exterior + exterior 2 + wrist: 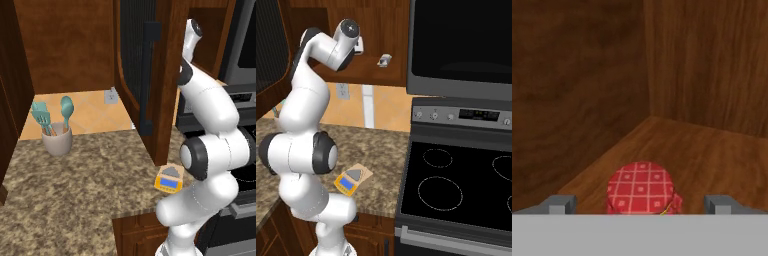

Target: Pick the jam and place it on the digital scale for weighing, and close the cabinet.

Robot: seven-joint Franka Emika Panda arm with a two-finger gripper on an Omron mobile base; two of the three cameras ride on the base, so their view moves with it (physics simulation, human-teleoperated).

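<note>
In the hand view, the jam (641, 187) stands on the wooden floor of the cabinet, a small jar with a red checked top. My gripper (642, 205) is open, and its two fingertips (561, 204) sit wide apart on either side of the jar without touching it. The arm reaches up into the cabinet beside the open door (131, 50), which has a dark ribbed panel and a long black handle (148, 80). Below, the yellow-orange digital scale (168, 179) (351, 181) lies on the counter near its front edge with nothing on it.
A grey holder with teal utensils (56, 137) stands at the back left of the granite counter (75, 190). A black stove (456, 190) adjoins the counter on the right, with a dark oven (461, 45) above it. The cabinet's back and side walls (707, 65) are close behind the jar.
</note>
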